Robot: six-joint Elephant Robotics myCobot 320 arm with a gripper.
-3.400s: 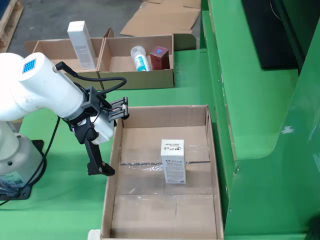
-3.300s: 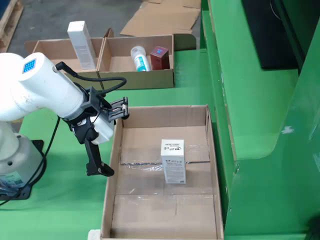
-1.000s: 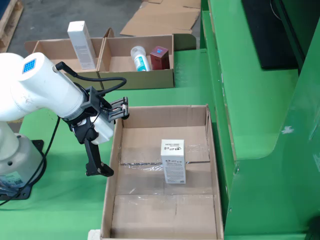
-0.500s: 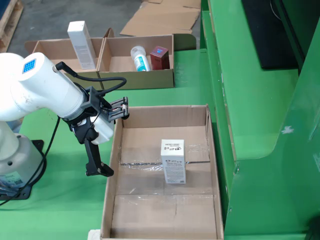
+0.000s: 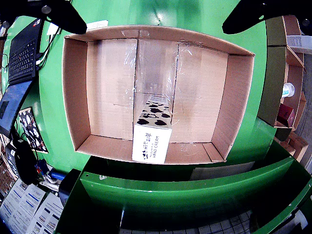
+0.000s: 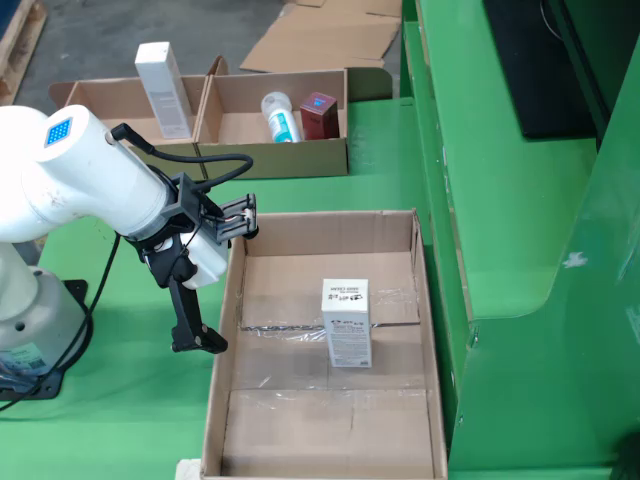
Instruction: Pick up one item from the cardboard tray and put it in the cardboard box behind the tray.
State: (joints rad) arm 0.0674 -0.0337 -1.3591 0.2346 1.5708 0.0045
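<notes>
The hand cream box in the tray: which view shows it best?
The wrist view: the hand cream box sits centred and close, its cow-spot top and "HAND CREAM" label readable. The fixed view shows the same box upright in the cardboard tray, smaller, its print unreadable.

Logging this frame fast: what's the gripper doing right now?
Gripper: open, fingers spread wide, holding nothing, off to the side of the tray.

End effector (image 5: 155, 17) fingers cropped by wrist view's top edge; carton (image 5: 152, 143) small print illegible.
</notes>
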